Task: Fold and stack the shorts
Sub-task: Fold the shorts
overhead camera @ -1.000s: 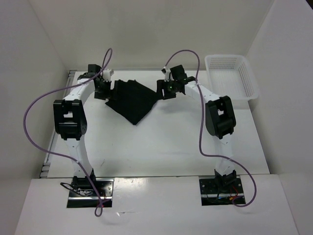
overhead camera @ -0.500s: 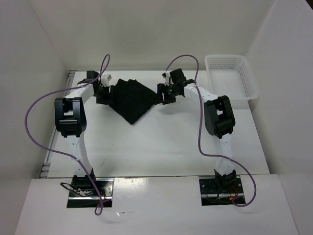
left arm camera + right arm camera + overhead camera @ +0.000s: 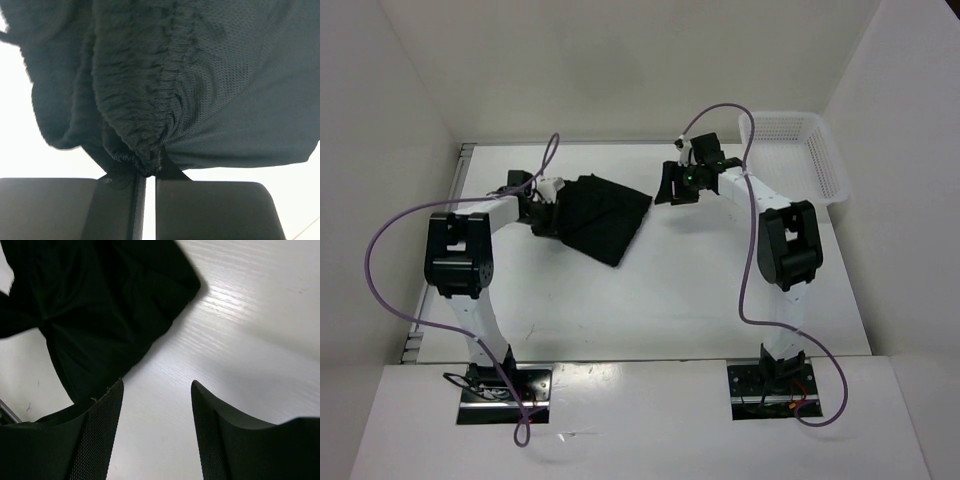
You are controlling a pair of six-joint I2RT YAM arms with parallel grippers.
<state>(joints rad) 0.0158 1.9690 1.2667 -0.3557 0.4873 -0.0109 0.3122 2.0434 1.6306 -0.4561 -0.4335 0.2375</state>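
Note:
The black shorts [image 3: 600,212] lie bunched on the white table [image 3: 650,290], toward the back left. My left gripper [image 3: 546,213] is at their left edge, shut on the gathered waistband. In the left wrist view the shorts [image 3: 190,85] fill the frame and their elastic band is pinched at my left gripper [image 3: 149,167]. My right gripper [image 3: 673,186] hangs just right of the shorts, open and apart from them. The right wrist view shows my right gripper [image 3: 156,385] with bare table between its fingers and the shorts [image 3: 95,305] ahead on the left.
A white mesh basket [image 3: 796,158] stands at the back right corner of the table. White walls close in on the left, back and right. Purple cables loop off both arms.
My left gripper has shut on the shorts' waistband and shifted right and nearer, dragging the fabric with it. My right gripper has drawn away to the right, off the shorts.

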